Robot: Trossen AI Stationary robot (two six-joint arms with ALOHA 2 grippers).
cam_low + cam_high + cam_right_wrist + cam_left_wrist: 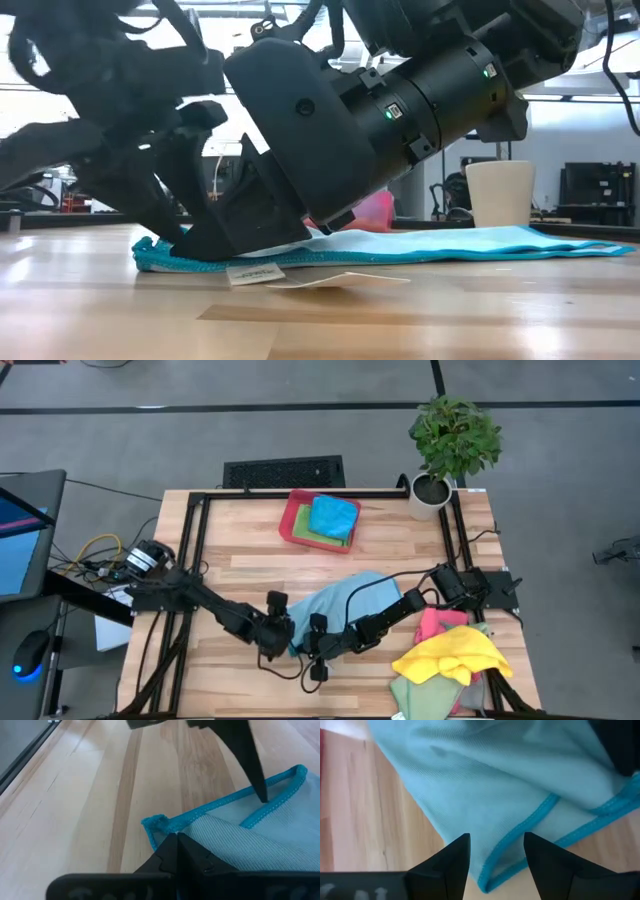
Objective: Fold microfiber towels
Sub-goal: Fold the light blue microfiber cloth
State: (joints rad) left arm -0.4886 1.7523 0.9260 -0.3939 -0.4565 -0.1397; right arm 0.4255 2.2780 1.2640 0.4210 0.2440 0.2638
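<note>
Wooden surface [240,565], light blue towel [345,600] spread at centre, near edge doubled over. Left claw [496,851] spread, straddling the towel's hemmed fold. Right claw [176,851] pressed together, pinching that towel's hem. Red tray [296,518] at the back holding folded towels [332,518]; unfolded towel pile [450,655] at right.

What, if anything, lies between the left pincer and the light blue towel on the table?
Nothing visible does. The left pincer stands open right at the hemmed edge of the light blue towel, with the cloth's corner lying between its fingers. The right pincer, shut on the same towel, is beside it, not in between.
</note>
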